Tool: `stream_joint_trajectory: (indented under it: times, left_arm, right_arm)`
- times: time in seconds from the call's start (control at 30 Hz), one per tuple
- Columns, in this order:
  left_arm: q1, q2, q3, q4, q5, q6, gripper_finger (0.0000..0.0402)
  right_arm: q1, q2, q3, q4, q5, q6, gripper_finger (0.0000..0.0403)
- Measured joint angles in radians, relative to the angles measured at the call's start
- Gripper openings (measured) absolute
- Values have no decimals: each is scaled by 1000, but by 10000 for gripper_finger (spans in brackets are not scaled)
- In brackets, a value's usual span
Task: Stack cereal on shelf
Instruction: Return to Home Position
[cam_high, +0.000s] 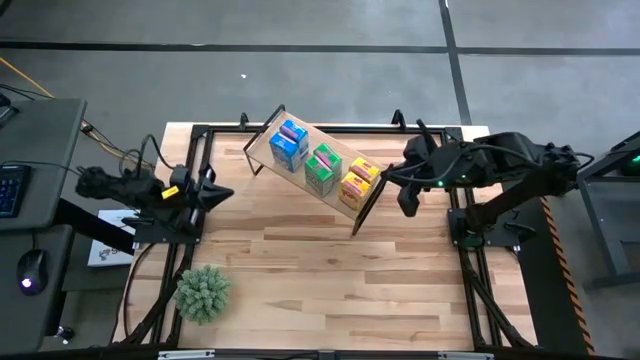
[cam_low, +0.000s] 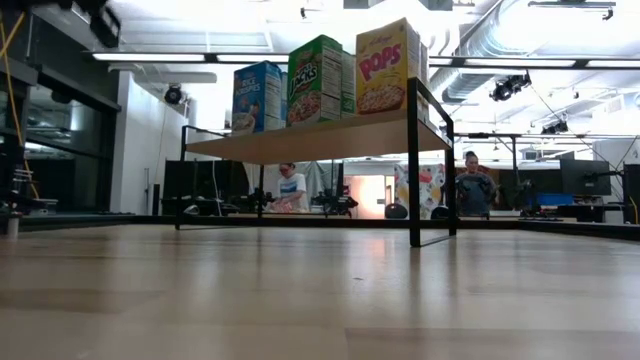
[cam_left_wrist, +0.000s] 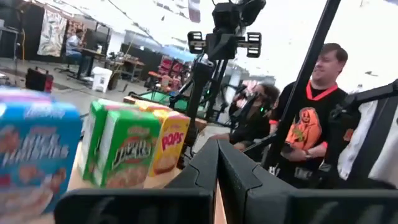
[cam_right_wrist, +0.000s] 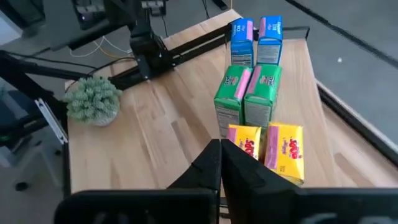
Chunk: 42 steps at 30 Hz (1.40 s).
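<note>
All six cereal boxes (cam_high: 322, 168) stand in pairs (blue, green, yellow) on the shelf (cam_low: 310, 138), so stacking looks done; the left gripper (cam_high: 222, 192) and right gripper (cam_high: 408, 205), fingers together and empty, hang near its ends
</note>
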Motion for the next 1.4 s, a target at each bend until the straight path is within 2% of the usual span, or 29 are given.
stream_joint_trajectory:
  times: [0.13, 0.37, 0.43, 0.8, 1.07, 1.2, 1.4]
  left_arm:
    - [0, -166, -151, 45, -7, -18, 0]
    - [46, -165, -307, 208, 64, -46, 0]
    - [78, -160, -353, 347, 112, -47, 0]
    - [284, -161, -354, 293, 298, -88, 0]
    - [309, -162, -353, 180, 275, -98, 0]
    - [309, -162, -353, 149, 275, -97, 0]
    - [308, -161, -353, 128, 274, -97, 0]
  right_arm:
    - [0, 4, 0, 0, -20, 47, 3]
    - [0, 10, -2, -3, -42, 99, 1]
    - [0, 9, -2, -6, -43, 113, 1]
    - [0, 5, -2, -76, -57, 123, 0]
    - [8, -57, -11, -166, -69, 102, 0]
    - [33, -176, -174, -82, -71, 70, 0]
    - [51, -490, -675, 324, -99, 28, 0]
